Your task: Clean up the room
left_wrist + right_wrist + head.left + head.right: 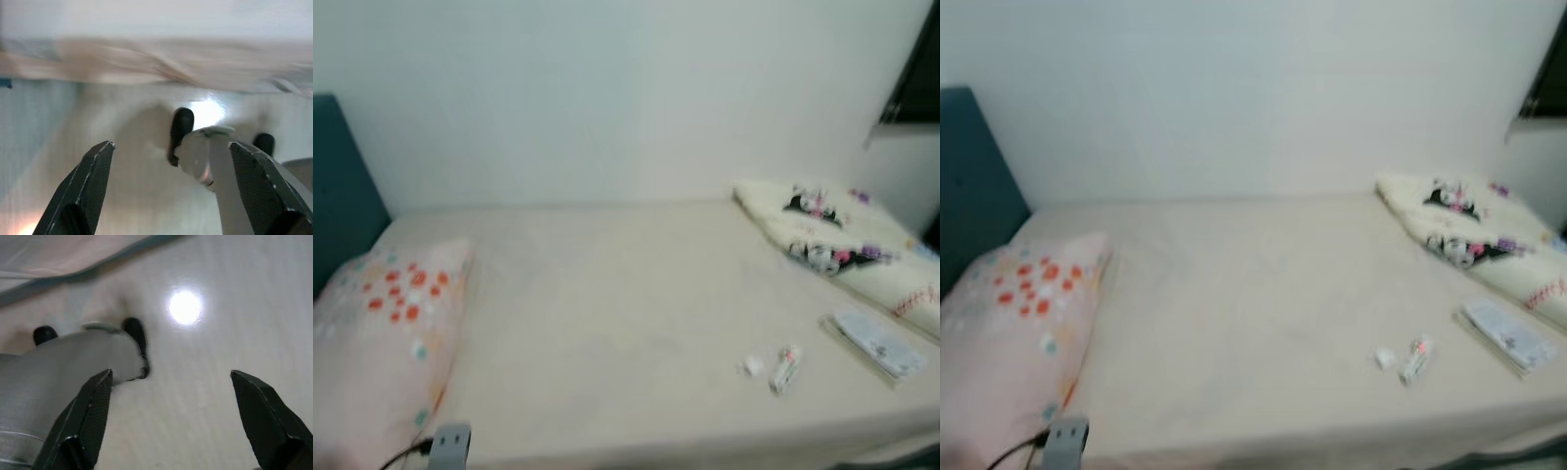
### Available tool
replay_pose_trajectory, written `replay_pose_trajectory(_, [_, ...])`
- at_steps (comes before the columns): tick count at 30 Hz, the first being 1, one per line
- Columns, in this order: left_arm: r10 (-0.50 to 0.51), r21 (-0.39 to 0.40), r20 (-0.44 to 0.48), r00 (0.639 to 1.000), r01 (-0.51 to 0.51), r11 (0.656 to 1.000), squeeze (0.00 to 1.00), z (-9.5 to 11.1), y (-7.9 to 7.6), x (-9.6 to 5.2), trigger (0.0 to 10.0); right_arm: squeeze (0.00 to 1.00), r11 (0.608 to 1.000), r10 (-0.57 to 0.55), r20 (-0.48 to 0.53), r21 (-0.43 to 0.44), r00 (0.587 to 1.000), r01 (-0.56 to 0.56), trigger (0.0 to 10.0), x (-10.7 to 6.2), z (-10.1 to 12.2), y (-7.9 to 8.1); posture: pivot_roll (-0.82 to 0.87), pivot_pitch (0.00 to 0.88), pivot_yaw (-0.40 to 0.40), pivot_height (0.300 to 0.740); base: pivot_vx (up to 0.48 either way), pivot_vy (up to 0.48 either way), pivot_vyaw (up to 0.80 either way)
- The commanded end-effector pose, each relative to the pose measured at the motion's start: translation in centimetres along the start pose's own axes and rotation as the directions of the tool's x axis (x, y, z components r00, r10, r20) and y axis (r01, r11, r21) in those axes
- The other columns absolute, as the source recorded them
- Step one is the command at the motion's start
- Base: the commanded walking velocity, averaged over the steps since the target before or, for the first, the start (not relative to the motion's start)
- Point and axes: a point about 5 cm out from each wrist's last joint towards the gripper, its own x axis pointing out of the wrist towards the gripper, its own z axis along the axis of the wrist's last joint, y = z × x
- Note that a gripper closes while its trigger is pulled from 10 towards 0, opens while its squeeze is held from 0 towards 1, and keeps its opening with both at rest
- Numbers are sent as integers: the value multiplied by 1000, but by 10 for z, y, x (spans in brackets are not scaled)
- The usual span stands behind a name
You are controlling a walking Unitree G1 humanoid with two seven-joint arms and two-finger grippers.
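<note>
Looking forward and down from the head, both eye views show a bed [626,323] with a plain cream sheet, set against a white wall [626,98]. At the robot's left, a pink pillow [386,343] printed with orange and teal dots lies at the head end, beside a dark teal headboard [342,196]. Just below the pillow, in front of the near edge of the bed, sits a small grey block [450,446] with a dark cable [403,455] leading off it; what it is cannot be told through the blur. At the robot's right, a folded cream blanket [832,240] with cartoon figures in black, pink and purple lies along the far right side of the bed. Nearer the front edge, a flat pale book [876,343] lies just beside the blanket. Left of the book, and apart from it, lie a small tube [786,368] with red marking and, just beside it, a tiny white piece [753,365]. A dark frame [915,78] shows at the upper right corner.

Both arms hang low beside the bed. The left wrist view shows the left claw [171,191] with its two black fingers spread wide, nothing between them, above a pale glossy floor [122,196]; a silver leg of the robot with a dark foot stands beyond. The right wrist view shows the right claw [171,426] likewise spread and unloaded over the same floor, where a bright lamp reflection [185,307] glares.
</note>
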Motion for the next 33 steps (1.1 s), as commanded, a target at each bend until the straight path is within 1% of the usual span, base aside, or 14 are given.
replay_pose_trajectory(1, [-1, 14, 1, 1000, 1, 1000, 0, 3, -1, 1, 10000, 0, 1000, 1, 12, 1, 1000, -1, 10000, 0, 3, 2, 37, 0, -18, 740, 0, -480, 0])
replay_pose_trajectory(6, [-5, 20, 4, 1000, 5, 1000, 0, 4, -3, 1, 10000, 0, 1000, 17, 34, -10, 999, -17, 10000, 0, 6, 4, 37, 0, -18, 740, 0, -480, 0])
replay_pose_trajectory(10, [-9, 25, 4, 1000, 9, 1000, 0, 5, -5, 1, 10000, 0, 999, 23, 33, -35, 999, -22, 10000, 1, 6, 5, 33, 0, -15, 740, 0, -480, 745])
replay_pose_trajectory(13, [-12, 26, 3, 1000, 12, 1000, 0, 5, -5, 1, 10000, 0, 1000, 16, 35, -22, 999, -15, 10000, 1, 6, 5, 33, 0, -15, 740, 0, -480, 748])
replay_pose_trajectory(16, [-13, 28, 1, 1000, 13, 1000, 0, 4, -6, 1, 10000, 0, 1000, -5, 32, -10, 999, 5, 10000, 1, 6, 5, 33, 0, -15, 740, 0, -480, 0])
replay_pose_trajectory(18, [-15, 29, -2, 1000, 15, 999, 0, 3, -6, 1, 10000, 0, 1000, -23, 9, -14, 1000, 24, 10000, 1, 3, 3, 33, 0, -15, 740, 0, -480, 0])
replay_pose_trajectory(20, [-15, 28, -5, 1000, 15, 999, 0, 2, -6, 1, 10000, 0, 1000, -20, 3, -8, 1000, 20, 10000, 0, 2, 2, 26, 0, -12, 740, 0, -480, 0])
replay_pose_trajectory(22, [-14, 27, -8, 1000, 14, 1000, 0, 0, -6, 1, 10000, 0, 1000, -17, 3, 4, 1000, 17, 10000, 0, 1, 2, 26, 0, -12, 740, 0, -480, 0])
replay_pose_trajectory(27, [-15, 27, -10, 1000, 15, 1000, 0, -1, -6, 1, 10000, 0, 1000, -26, 1, 2, 1000, 26, 10000, 0, 1, 1, 25, 0, -12, 740, 0, -480, 0])
replay_pose_trajectory(33, [-6, 26, -8, 1000, 6, 1000, 0, -1, -5, 1, 10000, 0, 998, -44, 20, 35, 999, 43, 10000, 0, 3, -2, 24, 0, -11, 740, 0, -412, 0])
